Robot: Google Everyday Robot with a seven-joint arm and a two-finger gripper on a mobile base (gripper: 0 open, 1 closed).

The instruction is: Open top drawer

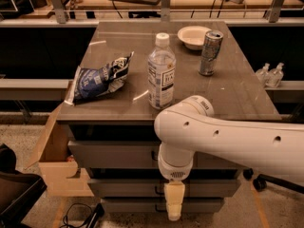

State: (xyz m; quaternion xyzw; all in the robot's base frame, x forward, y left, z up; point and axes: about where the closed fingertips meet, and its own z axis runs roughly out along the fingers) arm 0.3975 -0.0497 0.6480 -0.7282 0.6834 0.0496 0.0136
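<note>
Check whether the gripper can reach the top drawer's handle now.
Probably yes. The gripper hangs in front of the lower drawers, below the top drawer, with nothing between. The handle is partly hidden behind the wrist, so the gripper must rise.

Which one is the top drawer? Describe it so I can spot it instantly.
Find the grey-topped cabinet carrying the water bottle. The top drawer is the front directly under that top, partly behind the white arm, whose gripper hangs in front of the two lower drawers. It is the uppermost and tallest of the three stacked grey fronts.
</note>
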